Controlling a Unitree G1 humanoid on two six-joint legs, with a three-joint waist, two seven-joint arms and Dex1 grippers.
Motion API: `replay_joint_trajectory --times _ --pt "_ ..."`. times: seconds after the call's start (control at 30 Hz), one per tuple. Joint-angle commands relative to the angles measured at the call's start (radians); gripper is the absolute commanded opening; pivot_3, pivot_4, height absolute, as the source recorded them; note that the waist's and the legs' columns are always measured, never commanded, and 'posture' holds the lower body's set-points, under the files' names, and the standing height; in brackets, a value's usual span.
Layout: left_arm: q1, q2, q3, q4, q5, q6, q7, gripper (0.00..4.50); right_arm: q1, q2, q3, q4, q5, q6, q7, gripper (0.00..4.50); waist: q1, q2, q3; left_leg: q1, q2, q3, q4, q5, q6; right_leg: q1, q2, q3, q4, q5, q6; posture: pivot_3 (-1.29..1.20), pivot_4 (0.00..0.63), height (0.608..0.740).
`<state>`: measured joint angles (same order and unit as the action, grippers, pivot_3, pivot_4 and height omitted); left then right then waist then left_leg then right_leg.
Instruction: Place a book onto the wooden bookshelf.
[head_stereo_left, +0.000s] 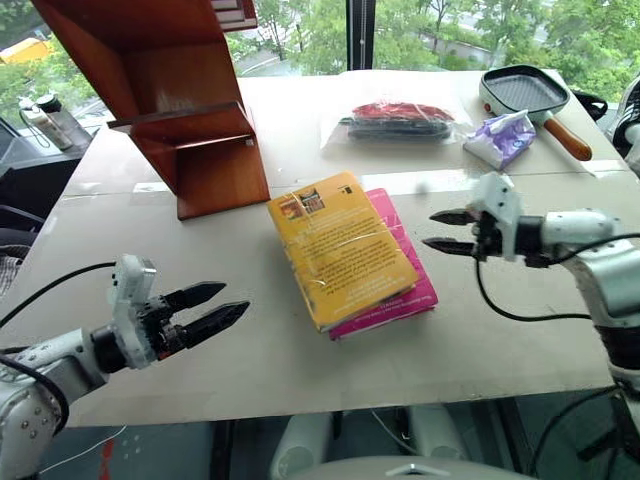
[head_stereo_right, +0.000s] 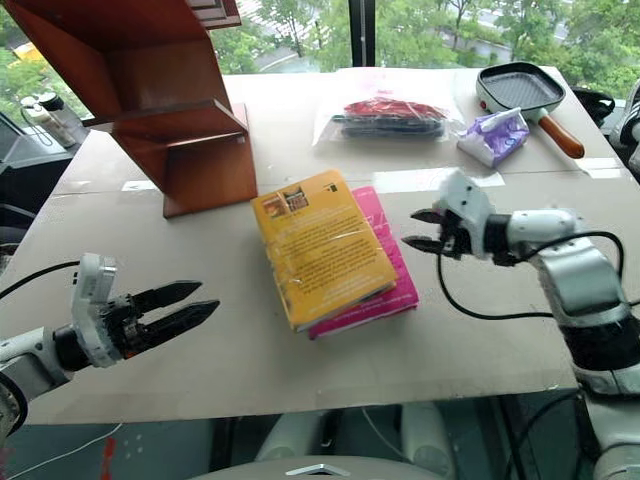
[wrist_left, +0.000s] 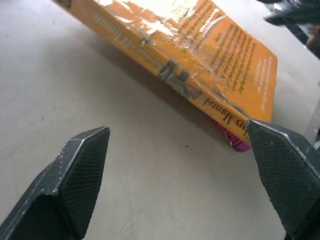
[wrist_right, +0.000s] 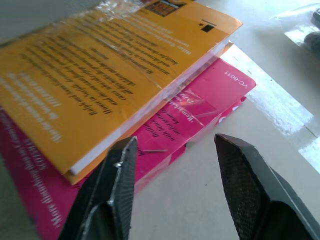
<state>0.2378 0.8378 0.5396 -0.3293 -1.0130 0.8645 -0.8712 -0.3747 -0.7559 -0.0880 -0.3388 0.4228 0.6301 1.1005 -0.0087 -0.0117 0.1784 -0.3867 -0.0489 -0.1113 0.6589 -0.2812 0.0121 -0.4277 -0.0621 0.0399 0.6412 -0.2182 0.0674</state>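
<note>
Right gripper (head_stereo_left: 447, 231) hovers just right of the books, fingers spread and empty; left gripper (head_stereo_left: 215, 309) sits near-left, jaws wide, holding nothing. I see the book (head_stereo_left: 340, 246), a thick yellow-orange paperback with dark text lines and a small corner picture, lying flat mid-table atop the pink book (wrist_right: 200, 107), marked "YC-B011". The wooden bookshelf (head_stereo_left: 180, 110) stands far left; a clear bag (head_stereo_left: 398, 120) holds red and dark items.

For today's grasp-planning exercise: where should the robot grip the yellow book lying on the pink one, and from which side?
Probably the yellow book by its left long edge, with the left gripper alone, from the left. It lies flat on the pink book, overhanging it towards the open left gripper, where a finger could slip under.
</note>
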Motion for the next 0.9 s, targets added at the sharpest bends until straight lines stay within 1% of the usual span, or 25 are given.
replay_joint_trajectory --times 0.03,0.07,0.13,0.2,0.3,0.37,0.5,0.57,0.7,0.77,0.83,0.87,0.9 --pt "-0.113 0.03 -0.012 0.101 -0.161 0.213 0.081 4.5 0.133 -0.052 -0.279 -0.161 0.223 0.031 0.072 3.94 -0.005 0.0 0.0 0.001 0.0 0.001 0.0 0.0 0.0 0.0 0.0 0.001 0.001 0.0 0.0 0.0 0.15 0.74" --pt "-0.149 0.04 -0.029 0.139 -0.184 0.274 0.1 4.5 0.177 -0.069 -0.342 -0.192 0.287 0.063 0.082 4.48 -0.005 0.0 0.0 0.002 0.0 0.001 0.0 0.0 0.0 0.001 0.0 0.001 0.001 0.0 0.0 0.0 0.15 0.74" --pt "-0.222 0.036 -0.05 0.223 -0.239 0.375 0.134 4.5 0.224 -0.087 -0.418 -0.239 0.384 0.1 0.074 4.48 -0.013 0.0 0.0 0.007 0.0 0.001 0.0 0.0 0.0 0.007 0.002 0.001 0.001 0.0 0.0 0.0 0.15 0.74" --pt "-0.301 0.029 -0.081 0.316 -0.258 0.467 0.175 4.5 0.25 -0.098 -0.456 -0.267 0.449 0.126 0.041 4.48 -0.018 0.0 0.0 0.01 0.001 0.002 0.001 0.0 0.0 0.008 0.003 0.002 0.002 0.0 0.0 0.0 0.15 0.74" --pt "-0.426 -0.027 -0.111 0.45 -0.26 0.544 0.236 4.5 0.285 -0.104 -0.471 -0.306 0.486 0.13 -0.005 4.48 -0.021 0.0 0.0 0.011 0.002 0.001 0.004 0.0 0.0 0.012 0.005 0.001 0.002 0.0 0.0 0.0 0.15 0.74" --pt "-0.519 -0.088 -0.116 0.537 -0.262 0.579 0.289 4.5 0.296 -0.104 -0.475 -0.329 0.51 0.125 -0.04 4.48 -0.018 0.0 0.0 0.011 0.001 0.001 0.006 0.0 0.0 0.012 0.005 0.001 0.002 0.0 0.0 0.0 0.15 0.74" --pt "-0.659 -0.205 -0.117 0.649 -0.23 0.595 0.364 4.5 0.309 -0.119 -0.466 -0.358 0.53 0.114 -0.089 4.48 -0.003 -0.002 -0.001 0.009 0.0 0.0 0.01 0.001 -0.002 0.012 0.004 0.001 0.003 0.0 0.0 0.0 0.15 0.74" --pt "-0.723 -0.256 -0.138 0.706 -0.195 0.583 0.367 4.5 0.318 -0.129 -0.459 -0.366 0.527 0.107 -0.102 4.48 -0.001 -0.003 -0.002 0.008 0.0 0.0 0.01 0.002 -0.004 0.012 0.003 0.0 0.003 0.0 0.0 0.0 0.15 0.74" --pt "-0.782 -0.323 -0.172 0.752 -0.136 0.565 0.356 4.5 0.332 -0.143 -0.449 -0.382 0.53 0.097 -0.119 4.48 0.0 -0.003 -0.002 0.007 -0.001 -0.001 0.01 0.003 -0.005 0.011 0.001 0.0 0.003 0.0 0.0 0.0 0.15 0.74" --pt "-0.789 -0.341 -0.178 0.757 -0.123 0.577 0.342 3.99 0.332 -0.15 -0.455 -0.387 0.547 0.099 -0.129 4.5 0.0 -0.003 -0.002 0.007 -0.001 -0.001 0.01 0.003 -0.005 0.011 0.001 0.0 0.003 0.0 0.001 0.0 0.15 0.74" --pt "-0.777 -0.351 -0.172 0.74 -0.122 0.585 0.326 3.35 0.331 -0.159 -0.464 -0.39 0.566 0.103 -0.141 4.5 -0.003 -0.003 -0.002 0.007 -0.001 0.0 0.01 0.003 -0.005 0.011 0.0 0.0 0.003 0.0 0.001 0.0 0.15 0.74" --pt "-0.774 -0.353 -0.168 0.737 -0.12 0.585 0.321 2.86 0.331 -0.162 -0.465 -0.392 0.573 0.103 -0.147 4.5 -0.002 -0.003 -0.002 0.007 -0.001 0.0 0.01 0.003 -0.005 0.011 0.0 0.0 0.003 0.0 0.001 0.0 0.15 0.74" --pt "-0.771 -0.35 -0.153 0.738 -0.127 0.591 0.317 2.54 0.335 -0.165 -0.464 -0.396 0.576 0.101 -0.152 4.5 -0.001 -0.003 -0.002 0.007 -0.001 0.0 0.01 0.003 -0.005 0.011 0.0 0.0 0.003 0.0 0.001 0.0 0.15 0.74"
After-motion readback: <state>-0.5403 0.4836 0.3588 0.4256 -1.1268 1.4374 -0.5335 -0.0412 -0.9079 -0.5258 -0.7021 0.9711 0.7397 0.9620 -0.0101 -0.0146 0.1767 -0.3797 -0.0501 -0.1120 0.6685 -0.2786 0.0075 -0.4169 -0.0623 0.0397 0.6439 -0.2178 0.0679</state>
